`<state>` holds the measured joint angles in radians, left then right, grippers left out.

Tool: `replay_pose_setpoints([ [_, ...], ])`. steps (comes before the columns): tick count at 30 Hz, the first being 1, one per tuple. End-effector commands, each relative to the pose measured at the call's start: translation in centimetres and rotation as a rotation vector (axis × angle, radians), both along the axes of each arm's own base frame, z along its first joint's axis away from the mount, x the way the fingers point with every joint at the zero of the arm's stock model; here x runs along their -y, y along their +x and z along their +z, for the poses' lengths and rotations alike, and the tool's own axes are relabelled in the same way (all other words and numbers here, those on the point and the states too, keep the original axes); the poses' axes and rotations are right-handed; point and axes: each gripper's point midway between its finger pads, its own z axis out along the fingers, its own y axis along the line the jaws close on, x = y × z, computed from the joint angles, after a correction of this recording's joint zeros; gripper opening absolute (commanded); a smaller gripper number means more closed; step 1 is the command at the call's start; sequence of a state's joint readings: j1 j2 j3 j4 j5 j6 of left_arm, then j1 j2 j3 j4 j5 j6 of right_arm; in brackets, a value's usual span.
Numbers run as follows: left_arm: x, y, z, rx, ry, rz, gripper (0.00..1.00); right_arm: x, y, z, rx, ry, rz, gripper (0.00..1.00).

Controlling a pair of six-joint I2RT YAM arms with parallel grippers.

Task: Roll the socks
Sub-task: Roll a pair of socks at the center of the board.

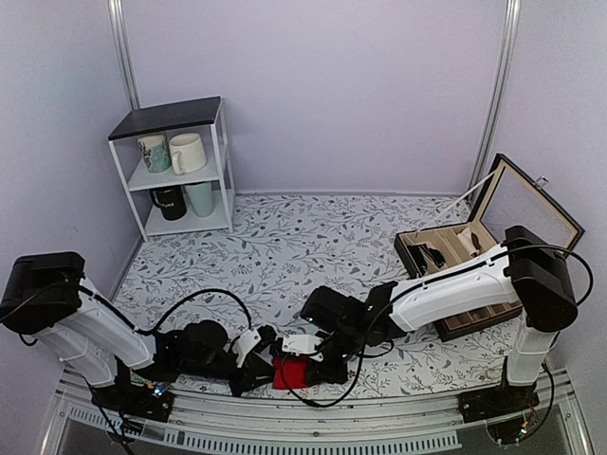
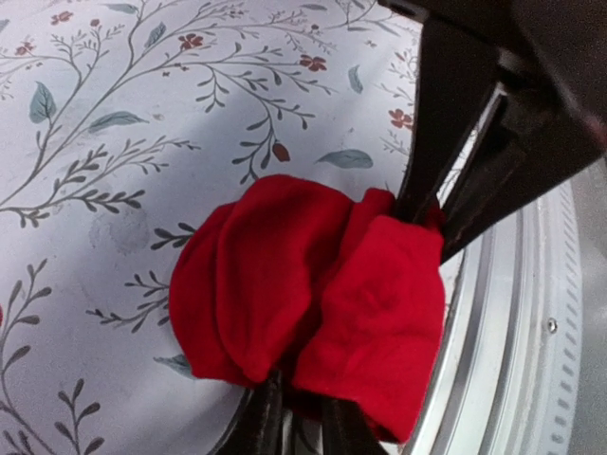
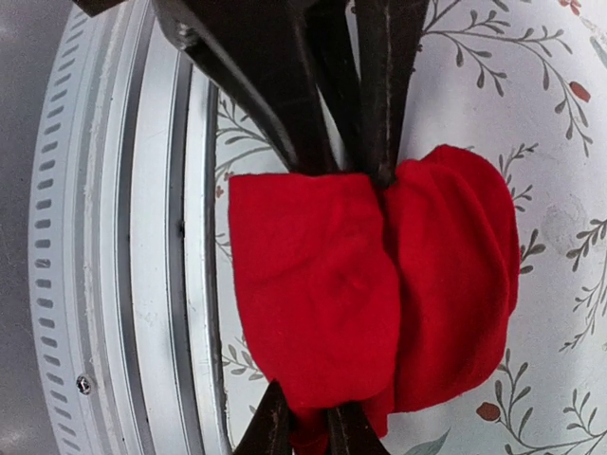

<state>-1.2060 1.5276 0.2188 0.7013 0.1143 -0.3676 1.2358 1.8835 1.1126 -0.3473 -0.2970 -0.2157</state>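
Right, widest first: the leaf-printed tabletop (image 1: 285, 237) fills your view, with a white shelf (image 1: 166, 118) of mugs (image 1: 187, 152) at the far left corner and an open box (image 1: 531, 204), lid up, over on the right. Both sit well apart from the action. Your left arm (image 1: 104, 327) and right arm (image 1: 455, 284) reach low and inward, meeting at the near edge just beside the metal rail (image 1: 332, 436).

Between them lie the socks (image 1: 287, 373), bright red and bunched into a fat bundle rather than lying flat. They rest on the tabletop, right up against the rail. Look closer at the wrist views and you get two lobes: a rounded roll on the side away from the rail and a smoother flap on the rail side, with a deep crease between them.

Now the small stuff. Your right hand (image 3: 308, 431) has its fingers pressed nearly together, pinching a fold of red at that crease. Your left hand (image 2: 299, 427) runs in under the bundle, fingers close side by side and tips buried in the fabric. You cannot tell whether it is gripping or slack.

By my reading, the rolling itself is mostly done. What's left is seating that flap so the roll holds, then getting both hands out. A loose hem hanging below the flap suggests the tuck isn't tidy yet.
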Motion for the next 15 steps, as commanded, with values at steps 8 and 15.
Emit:
replay_pose_setpoints([
  [8,-1.3,-1.1,4.3,0.101,-0.108,-0.040,0.33,6.3,0.6,-7.1,-0.076,-0.312,-0.149,0.13],
  [15,-1.5,-1.7,6.4,0.171,-0.133,-0.040,0.46,6.2,1.1,-7.5,-0.090,-0.331,-0.203,0.13],
])
